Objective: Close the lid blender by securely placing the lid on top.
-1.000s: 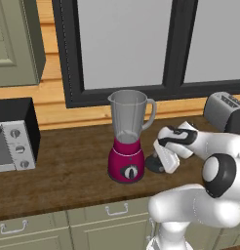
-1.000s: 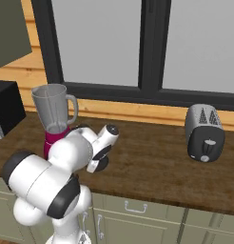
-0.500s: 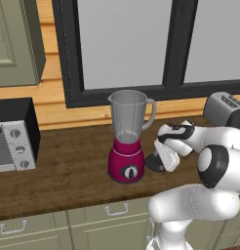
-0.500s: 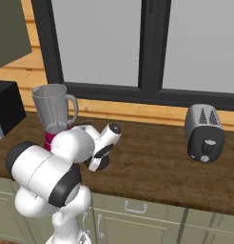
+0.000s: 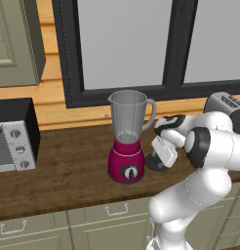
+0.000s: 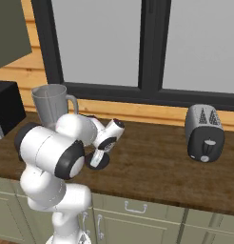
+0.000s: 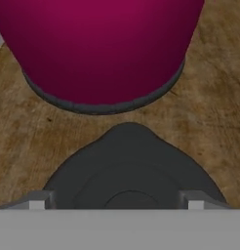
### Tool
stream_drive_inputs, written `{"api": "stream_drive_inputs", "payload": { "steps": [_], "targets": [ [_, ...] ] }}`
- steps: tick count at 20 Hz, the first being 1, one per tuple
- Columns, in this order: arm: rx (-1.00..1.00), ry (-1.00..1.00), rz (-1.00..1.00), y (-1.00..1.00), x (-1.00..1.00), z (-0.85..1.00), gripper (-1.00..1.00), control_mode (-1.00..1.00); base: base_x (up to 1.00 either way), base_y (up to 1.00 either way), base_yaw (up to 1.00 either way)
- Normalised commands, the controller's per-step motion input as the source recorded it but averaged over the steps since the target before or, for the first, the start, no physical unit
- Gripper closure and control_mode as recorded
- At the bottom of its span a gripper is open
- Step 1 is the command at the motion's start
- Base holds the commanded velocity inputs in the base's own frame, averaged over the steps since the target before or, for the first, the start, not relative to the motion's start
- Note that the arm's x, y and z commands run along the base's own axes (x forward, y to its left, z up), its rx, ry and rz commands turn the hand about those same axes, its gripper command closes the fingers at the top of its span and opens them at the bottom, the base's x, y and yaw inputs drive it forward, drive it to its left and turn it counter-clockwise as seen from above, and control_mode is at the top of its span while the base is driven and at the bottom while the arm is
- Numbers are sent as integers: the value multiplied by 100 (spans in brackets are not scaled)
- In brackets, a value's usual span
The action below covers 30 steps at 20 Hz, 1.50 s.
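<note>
**Low over the lid, beside the blender base**

The lid (image 7: 129,171) lies flat on the wooden worktop (image 5: 68,171), just beside the magenta base of the blender (image 5: 127,139), on the toaster (image 6: 204,133) side. I hang close above it with my fingers (image 7: 36,200) set either side of its raised centre knob, spread wide and not touching it, so I hold nothing yet.

I judge the lid to be a light, stiff disc that will not give under pressure. Its smooth dark surface looks slippery, and the flat rim sits too close to the worktop to get under. The knob is the place to pinch, squarely, so the disc hangs level. The clear jar stands open and tall; the lid must be lifted well above its rim, and a tilted lid could catch on the spout or handle.
</note>
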Motion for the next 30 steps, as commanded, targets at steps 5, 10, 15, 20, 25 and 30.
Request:
{"api": "stream_drive_inputs", "payload": {
  "steps": [5, 10, 15, 20, 25, 30],
  "targets": [
    [-4, 0, 0, 0, -5, -68, 100, -100, 0, 0, 0],
    [0, -9, 0, 0, -18, -69, 100, -100, 0, 0, 0],
    [-1, -22, 0, 0, -26, -98, 100, -100, 0, 0, 0],
    [-1, -1, 0, 0, 0, -64, 100, -100, 0, 0, 0],
    [0, -3, 0, -16, -17, -6, 100, -100, 0, 0, 0],
    [0, -18, 0, -5, -51, 72, 100, -100, 0, 0, 0]
  ]
}}
